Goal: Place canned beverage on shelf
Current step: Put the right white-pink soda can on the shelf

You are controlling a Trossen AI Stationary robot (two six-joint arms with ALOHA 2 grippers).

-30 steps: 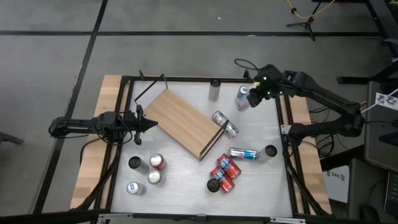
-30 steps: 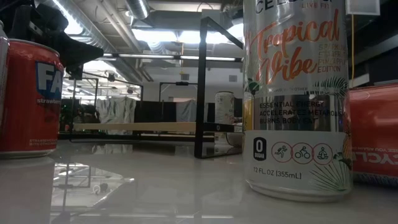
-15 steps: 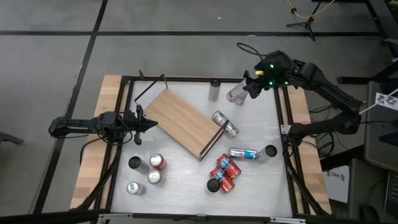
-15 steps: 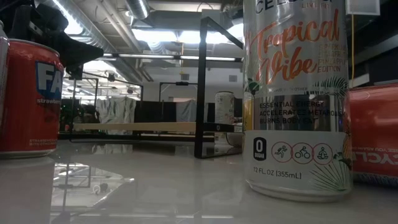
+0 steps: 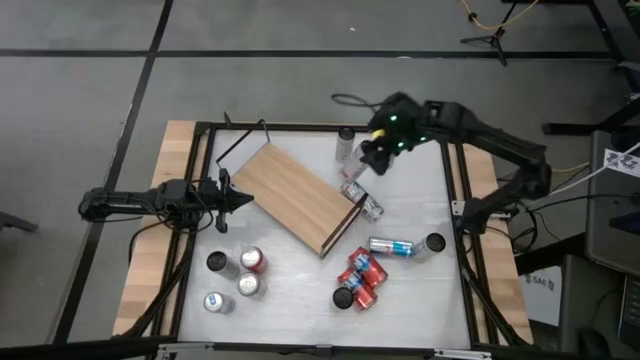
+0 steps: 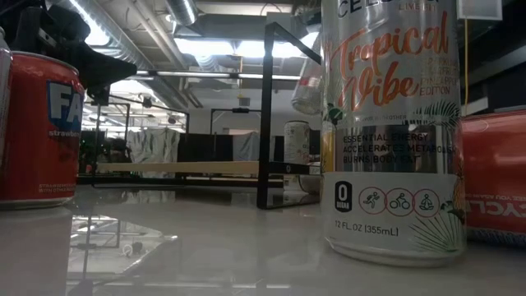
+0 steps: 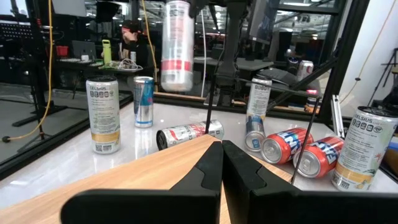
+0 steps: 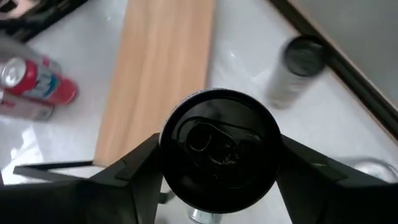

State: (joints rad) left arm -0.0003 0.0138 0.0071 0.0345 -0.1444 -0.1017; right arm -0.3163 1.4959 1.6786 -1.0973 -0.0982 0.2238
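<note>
White tabletop carries everything. At its left edge the left gripper waits, fingers together, just off the shelf's near end. Cans stand and lie around the board. Over the shelf's far-right corner the right gripper hangs clamped on a can; lowered here, it could catch the frame or the lying can beneath.

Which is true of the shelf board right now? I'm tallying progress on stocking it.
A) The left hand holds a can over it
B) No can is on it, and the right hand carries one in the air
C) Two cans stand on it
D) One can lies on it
B: in the high view the shelf board is bare, while the right hand is shut on a can held above the table near the board's far end.
</note>
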